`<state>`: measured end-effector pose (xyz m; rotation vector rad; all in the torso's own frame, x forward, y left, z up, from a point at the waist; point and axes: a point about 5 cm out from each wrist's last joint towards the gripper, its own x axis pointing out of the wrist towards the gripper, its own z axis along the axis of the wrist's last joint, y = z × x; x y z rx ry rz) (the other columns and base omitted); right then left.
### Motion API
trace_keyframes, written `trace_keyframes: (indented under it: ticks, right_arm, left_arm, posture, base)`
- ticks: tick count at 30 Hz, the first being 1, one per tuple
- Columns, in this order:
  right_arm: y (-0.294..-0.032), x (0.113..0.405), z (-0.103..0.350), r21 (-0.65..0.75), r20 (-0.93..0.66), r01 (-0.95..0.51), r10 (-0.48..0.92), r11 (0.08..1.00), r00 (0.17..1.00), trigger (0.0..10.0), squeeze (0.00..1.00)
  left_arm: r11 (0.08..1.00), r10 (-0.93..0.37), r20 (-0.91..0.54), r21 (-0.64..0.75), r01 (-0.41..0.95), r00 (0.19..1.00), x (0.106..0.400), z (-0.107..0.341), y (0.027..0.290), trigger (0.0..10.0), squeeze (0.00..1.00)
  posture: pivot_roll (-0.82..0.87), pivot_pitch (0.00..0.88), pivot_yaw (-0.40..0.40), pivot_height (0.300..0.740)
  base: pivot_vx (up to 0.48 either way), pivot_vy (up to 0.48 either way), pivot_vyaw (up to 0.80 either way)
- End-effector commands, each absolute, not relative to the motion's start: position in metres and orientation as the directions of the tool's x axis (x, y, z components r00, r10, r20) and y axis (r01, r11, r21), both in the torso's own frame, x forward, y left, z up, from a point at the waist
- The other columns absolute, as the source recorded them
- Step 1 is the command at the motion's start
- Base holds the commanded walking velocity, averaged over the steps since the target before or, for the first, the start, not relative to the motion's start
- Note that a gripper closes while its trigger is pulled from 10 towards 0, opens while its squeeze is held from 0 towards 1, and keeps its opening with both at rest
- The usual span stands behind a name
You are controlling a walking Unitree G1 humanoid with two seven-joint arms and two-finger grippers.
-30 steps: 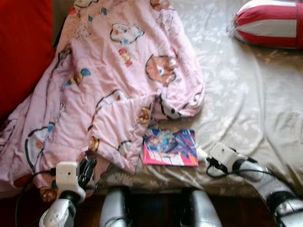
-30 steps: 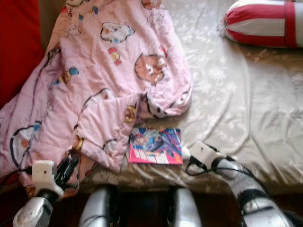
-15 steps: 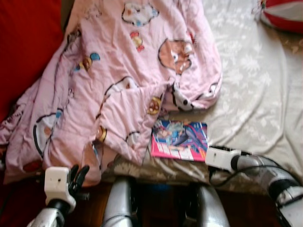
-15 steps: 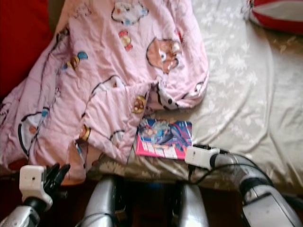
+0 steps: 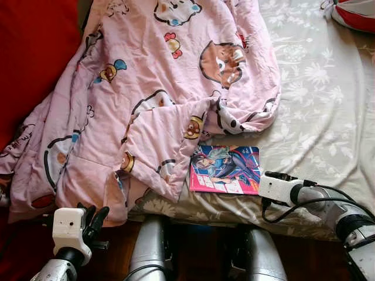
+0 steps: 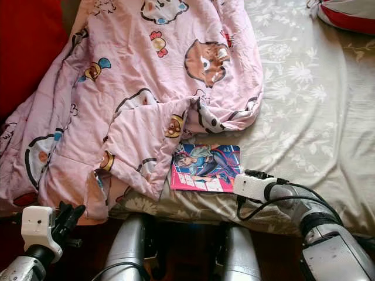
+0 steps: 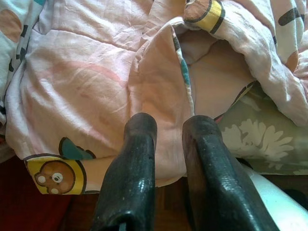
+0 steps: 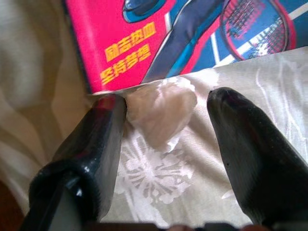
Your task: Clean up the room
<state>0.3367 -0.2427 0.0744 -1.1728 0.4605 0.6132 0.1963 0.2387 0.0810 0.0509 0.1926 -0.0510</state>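
Note:
A pink cartoon-print blanket (image 5: 158, 88) lies rumpled over the left half of the bed. A bright comic book (image 5: 225, 170) lies flat on the sheet beside the blanket's lower corner. My right gripper (image 8: 166, 101) is open and low on the sheet at the book's right edge. One finger (image 8: 103, 125) touches that edge, and a pale crumpled bump sits between the two fingers. My left gripper (image 7: 168, 130) is raised just past the bed's front left edge, open by a narrow gap. It points at the blanket's hem (image 7: 159, 96) and holds nothing.
The floral beige sheet (image 5: 316, 105) covers the right half of the bed. A red-and-white striped pillow (image 5: 354, 14) lies at the far right corner, and a red surface (image 5: 35, 58) stands along the left. My silver legs (image 5: 149, 252) stand against the bed's front edge.
The camera has shifted. My right gripper slid left along the sheet up to the book's edge. My left gripper came back off the blanket's hem.

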Motion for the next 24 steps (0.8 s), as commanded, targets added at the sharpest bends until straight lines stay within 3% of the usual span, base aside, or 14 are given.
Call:
trace_keyframes:
  ticks: [1, 14, 15, 16, 17, 18, 24]
  right_arm:
    - [-0.248, 0.329, 0.066, -0.677, -0.666, -0.689, 0.184, 0.257, 0.723, 10.0, 0.0]
    - [-0.243, 0.327, 0.058, -0.665, -0.685, -0.704, 0.173, 0.25, 0.708, 10.0, 0.0]
    - [-0.243, 0.326, 0.057, -0.659, -0.691, -0.711, 0.173, 0.248, 0.701, 5.7, 0.0]
    - [-0.243, 0.326, 0.057, -0.659, -0.691, -0.711, 0.173, 0.248, 0.701, 5.7, 0.0]
    - [-0.243, 0.325, 0.056, -0.653, -0.696, -0.715, 0.174, 0.249, 0.696, 2.1, 0.0]
    - [-0.242, 0.325, 0.055, -0.649, -0.699, -0.718, 0.177, 0.251, 0.693, 0.0, 0.0]
    - [-0.244, 0.322, 0.052, -0.64, -0.708, -0.725, 0.172, 0.254, 0.685, 0.0, 0.0]
  left_arm:
    - [0.999, -0.022, -0.227, 0.042, 0.032, 0.974, 0.189, 0.077, 0.247, 10.0, 0.0]
    - [0.997, -0.029, -0.244, 0.058, 0.044, 0.969, 0.187, 0.078, 0.25, 10.0, 0.0]
    - [0.997, -0.03, -0.244, 0.059, 0.045, 0.969, 0.187, 0.078, 0.25, 10.0, 0.0]
    - [0.997, -0.03, -0.244, 0.059, 0.045, 0.969, 0.187, 0.078, 0.25, 10.0, 0.0]
    - [0.997, -0.031, -0.243, 0.059, 0.047, 0.97, 0.188, 0.079, 0.25, 10.0, 0.0]
    - [0.997, -0.031, -0.243, 0.059, 0.046, 0.97, 0.188, 0.079, 0.25, 10.0, 0.0]
    - [0.997, -0.029, -0.245, 0.058, 0.044, 0.969, 0.188, 0.078, 0.25, 10.0, 0.0]
  posture:
    - [0.2, 0.415, 0.075, 0.63]
    - [0.22, 0.428, 0.097, 0.63]
    - [0.22, 0.429, 0.098, 0.63]
    - [0.22, 0.429, 0.098, 0.63]
    - [0.22, 0.429, 0.098, 0.63]
    - [0.22, 0.429, 0.098, 0.63]
    - [0.22, 0.43, 0.099, 0.63]
  base:
    - [0.0, 0.0, 0.0]
    - [0.0, 0.0, 0.0]
    - [0.0, 0.0, 0.0]
    - [0.0, 0.0, 0.0]
    - [0.0, 0.0, 0.0]
    - [0.0, 0.0, 0.0]
    - [0.0, 0.0, 0.0]
